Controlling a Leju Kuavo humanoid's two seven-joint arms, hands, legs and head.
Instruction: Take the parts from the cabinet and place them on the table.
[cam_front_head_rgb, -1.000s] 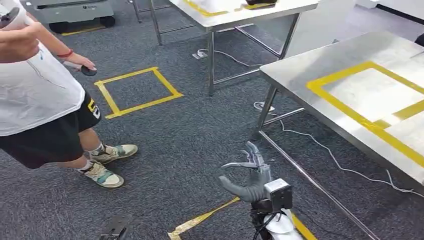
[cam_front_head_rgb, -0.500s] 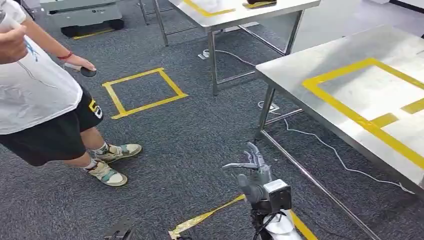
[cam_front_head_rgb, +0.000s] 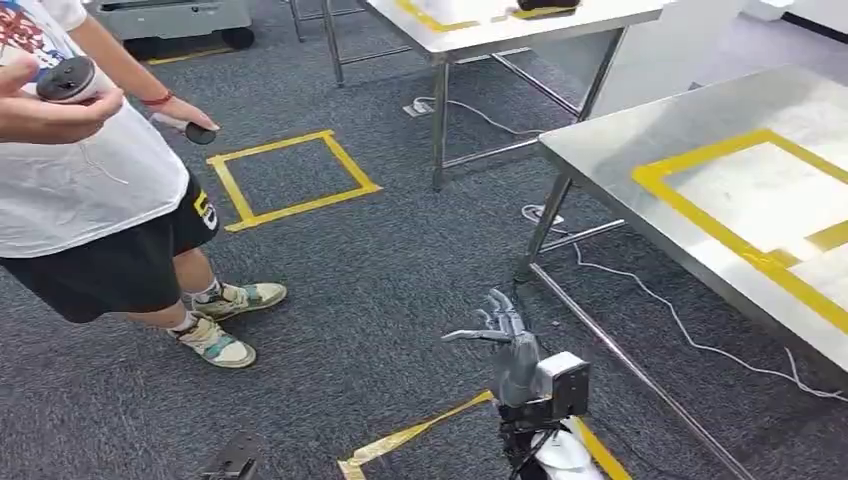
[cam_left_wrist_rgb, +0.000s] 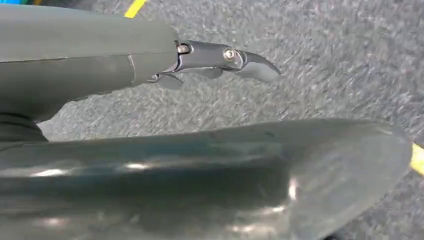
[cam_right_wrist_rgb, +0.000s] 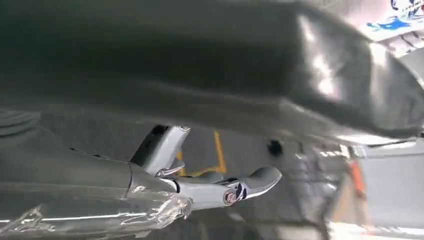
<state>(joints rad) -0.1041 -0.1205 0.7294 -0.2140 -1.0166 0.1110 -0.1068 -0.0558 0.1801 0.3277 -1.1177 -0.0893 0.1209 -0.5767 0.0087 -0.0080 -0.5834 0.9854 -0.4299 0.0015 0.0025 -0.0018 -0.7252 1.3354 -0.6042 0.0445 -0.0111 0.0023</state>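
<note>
The right hand (cam_front_head_rgb: 508, 345) is raised low in the head view with its fingers spread apart and nothing between them, so it is released and carrying no part; the right wrist view agrees, showing silver fingers (cam_right_wrist_rgb: 235, 187) extended over blurred floor. The left hand (cam_left_wrist_rgb: 150, 65) appears in its own wrist view as a grey cover with a thin dark finger (cam_left_wrist_rgb: 225, 55) reaching out over grey carpet (cam_left_wrist_rgb: 325, 60); nothing sits in it, though how far its fingers are apart cannot be told. Just below the right hand, strips of yellow floor tape (cam_front_head_rgb: 410, 435) cross the carpet. To its right stands the steel table (cam_front_head_rgb: 610, 140) with a yellow-taped frame (cam_front_head_rgb: 700, 225) on its top, presumably where the parts belong, and a white cable (cam_front_head_rgb: 690, 335) trails on the floor under it. A person (cam_front_head_rgb: 90, 190) stands well to the left, holding a round controller (cam_front_head_rgb: 66, 78), close to a yellow taped square (cam_front_head_rgb: 290, 180). Neither the cabinet nor any part can be seen from here, so the task looks to be at an empty-handed stage, with fetching yet to come. The risks are in walking: a foot could catch the cable or the table leg (cam_front_head_rgb: 540, 225) if the robot passes too near, and the raised arm could knock the table edge or the person on a turn.
</note>
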